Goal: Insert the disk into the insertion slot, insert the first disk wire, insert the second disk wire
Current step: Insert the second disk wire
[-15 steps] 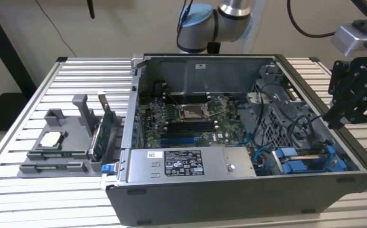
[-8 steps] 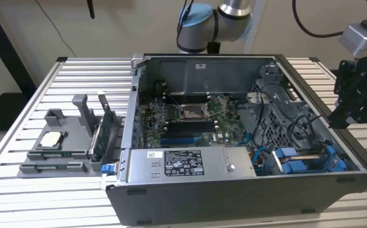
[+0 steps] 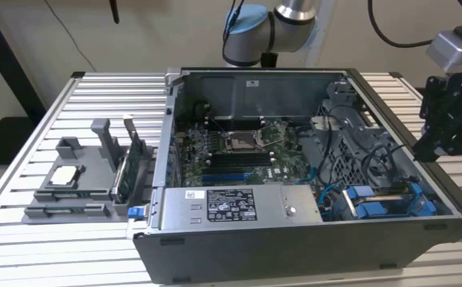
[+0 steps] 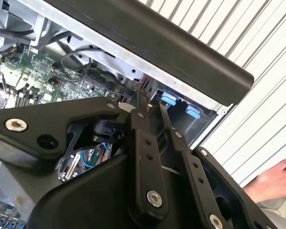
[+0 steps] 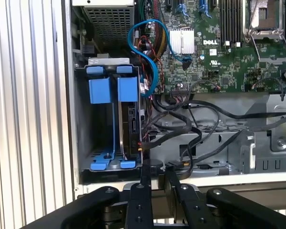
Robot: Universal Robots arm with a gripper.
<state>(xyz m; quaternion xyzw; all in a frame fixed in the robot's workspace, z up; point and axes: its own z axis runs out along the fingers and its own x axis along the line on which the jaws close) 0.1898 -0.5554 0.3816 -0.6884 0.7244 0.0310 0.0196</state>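
where your disk [image 5: 132,123] sits: just ahead of the claw's [image 5: 158,172] tips, standing on edge in the insertion slot [image 5: 82,119], clipped in its blue carrier [image 5: 127,88].
insertion slot: the open bay in the case corner nearest the claw. your disk takes the side toward the motherboard [image 5: 219,52], and a second blue carrier [image 5: 99,90] stands just beside it, on the side away from the board.
wires: black wires [image 5: 195,126] lie in a loose bundle just beside the disk, ahead of the tips. a blue cable [image 5: 151,62] loops farther ahead, past the bay. you cannot tell whether any of them is plugged into the disk.
claw: its fingers [image 5: 146,177] stand a narrow gap apart with nothing between them. it hovers outside the case [image 3: 294,257], tips at the rim.
power supply [image 3: 239,203]: past the bay from the claw, inside the case.
grey holder [image 3: 79,179]: well apart from the claw, beyond the case, on the slatted table [image 3: 23,239].
hand [image 4: 275,177]: a person's, over the table behind the claw's tips, outside the case.
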